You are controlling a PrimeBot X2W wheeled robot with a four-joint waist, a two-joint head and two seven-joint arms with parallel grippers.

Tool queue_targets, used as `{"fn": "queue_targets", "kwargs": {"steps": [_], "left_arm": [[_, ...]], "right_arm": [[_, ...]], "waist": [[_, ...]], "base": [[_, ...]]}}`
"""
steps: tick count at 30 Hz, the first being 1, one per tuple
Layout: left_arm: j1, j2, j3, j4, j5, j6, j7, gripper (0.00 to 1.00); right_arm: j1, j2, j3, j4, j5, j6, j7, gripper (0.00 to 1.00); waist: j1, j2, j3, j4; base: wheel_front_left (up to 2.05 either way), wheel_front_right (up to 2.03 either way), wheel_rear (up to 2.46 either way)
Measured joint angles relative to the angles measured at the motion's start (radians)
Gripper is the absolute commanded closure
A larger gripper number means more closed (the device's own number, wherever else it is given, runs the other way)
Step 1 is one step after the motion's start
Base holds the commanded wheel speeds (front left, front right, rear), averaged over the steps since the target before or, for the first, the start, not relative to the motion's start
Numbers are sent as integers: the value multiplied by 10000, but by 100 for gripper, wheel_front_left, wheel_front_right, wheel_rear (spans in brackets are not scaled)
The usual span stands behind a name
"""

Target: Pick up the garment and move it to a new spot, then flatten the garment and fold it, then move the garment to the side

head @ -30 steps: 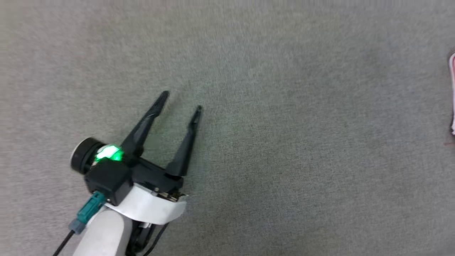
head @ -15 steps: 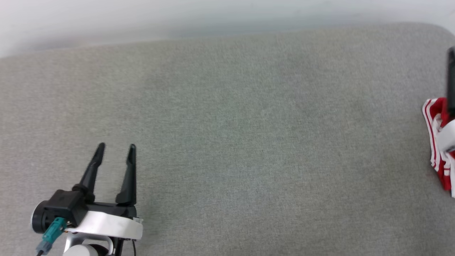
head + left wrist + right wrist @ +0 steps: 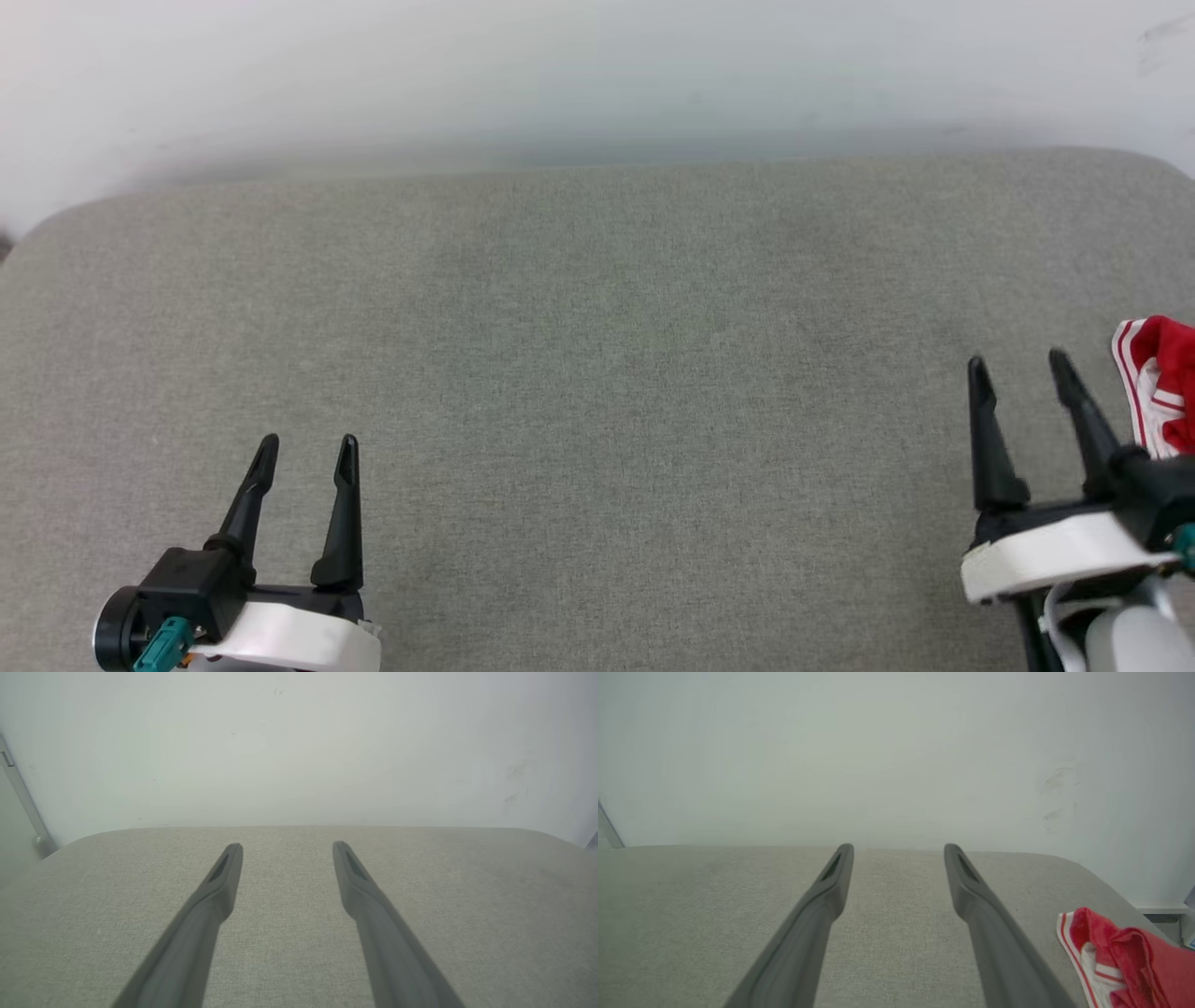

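The left gripper [image 3: 309,441] sits low on the left, fingers spread and empty, as before. Across the grey cushion [image 3: 597,355], the right gripper [image 3: 1016,360], also spread and empty, has come into full view. The bunched garment [image 3: 1162,373] lies just to its right.

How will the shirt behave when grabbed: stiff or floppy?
Likely floppy: the shirt lies bunched in soft folds, so it should drape from one pinch. Probably light: the cloth looks thin. Pushed, it'd likely wrinkle on the woven surface, not slide.
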Motion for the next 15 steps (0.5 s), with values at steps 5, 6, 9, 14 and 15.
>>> {"fn": "queue_targets", "kwargs": {"steps": [5, 6, 9, 14, 15], "left_arm": [[190, -77, -54, 69, -21, -8, 0, 0], [233, -86, -79, 119, -35, -8, 2, 0], [299, -82, -127, 155, -77, -10, 0, 0], [401, -92, -127, 211, -117, -10, 0, 0], [401, -100, -111, 211, -117, -10, 0, 0]], "right_arm": [[522, 234, 198, 245, 0, -2, -316, 0], [590, 259, 253, 295, -4, -2, -362, 0], [754, 291, 339, 364, -35, -2, -445, 0], [775, 301, 399, 443, 107, -2, -546, 0], [779, 301, 414, 456, 107, -2, -571, 0]], "waist": [[0, 0, -263, 19], [0, 0, -307, 16], [0, 0, -395, 5], [0, 0, -472, 16], [1, 0, -483, 22]], "base": [[0, 0, 0], [0, 0, 0], [0, 0, 0], [0, 0, 0], [0, 0, 0]]}}
